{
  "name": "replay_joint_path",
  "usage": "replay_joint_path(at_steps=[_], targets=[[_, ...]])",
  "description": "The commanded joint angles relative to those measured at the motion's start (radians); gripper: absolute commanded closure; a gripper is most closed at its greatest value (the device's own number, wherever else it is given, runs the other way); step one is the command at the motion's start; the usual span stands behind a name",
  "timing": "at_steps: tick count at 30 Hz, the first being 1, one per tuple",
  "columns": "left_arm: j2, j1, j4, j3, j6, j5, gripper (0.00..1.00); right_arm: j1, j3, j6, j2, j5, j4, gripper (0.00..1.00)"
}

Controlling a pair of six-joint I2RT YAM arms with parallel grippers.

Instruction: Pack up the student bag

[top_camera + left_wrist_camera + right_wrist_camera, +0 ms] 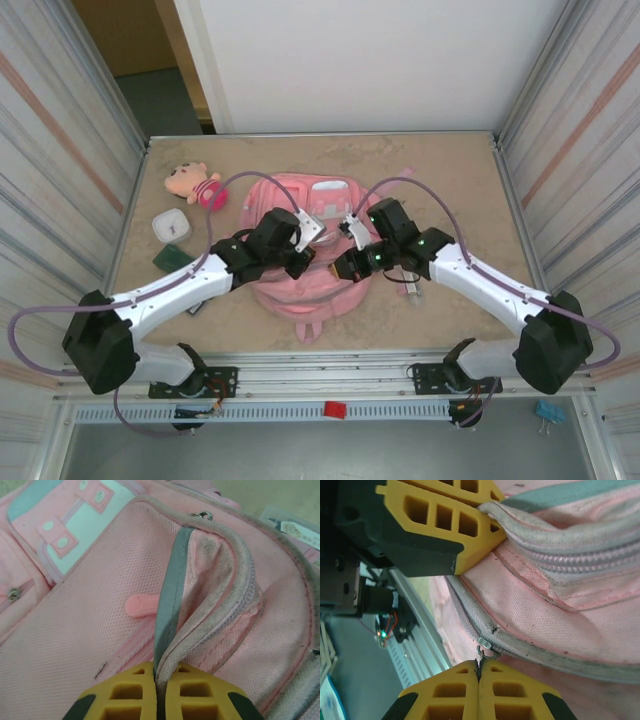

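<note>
Lying mid-table, top view: the student bag (300,298), front up, both arms bent over its middle.
Left of the bag: a plush doll (195,183), a small white box (172,225) and a dark green item (172,257), all apart from the bag – what the box holds cannot be made out.
Left gripper (308,257), top view: down on the bag, beside the right gripper (340,267).
Left wrist view, claw: the left gripper (159,672) is clenched on a grey trim strip (167,600) at a pocket edge.
Pocket contents: hidden by the pinched fold.
Nearby: a pink zip tab (140,605) lies flat, just beside the strip.
Label: a clear packet (295,527) past the bag carries a white label – the print is perhaps text, too small to read.
Right wrist view, claw: the right gripper (479,672) is pinched onto a metal zip pull (484,649) on the bag's grey seam.
</note>
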Motion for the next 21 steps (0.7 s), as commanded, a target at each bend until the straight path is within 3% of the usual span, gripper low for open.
replay_joint_path(at_steps=[1,5,9,17,21], targets=[[-0.004,0.016,0.261,0.050,-0.064,-0.002,1.00,0.030,-0.031,0.214,-0.075,-0.050,0.086,0.79],[-0.060,0.024,0.306,-0.011,0.075,0.132,1.00,-0.093,-0.074,0.372,-0.189,-0.044,0.082,0.40],[-0.115,0.060,0.364,-0.070,0.161,0.263,1.00,-0.199,-0.147,0.591,-0.273,-0.026,0.114,0.23],[-0.131,0.117,0.366,-0.079,0.270,0.492,1.00,-0.209,-0.185,0.753,-0.215,-0.039,0.338,0.20],[-0.130,0.128,0.346,-0.078,0.307,0.555,1.00,-0.207,-0.170,0.828,-0.133,-0.057,0.480,0.24]])
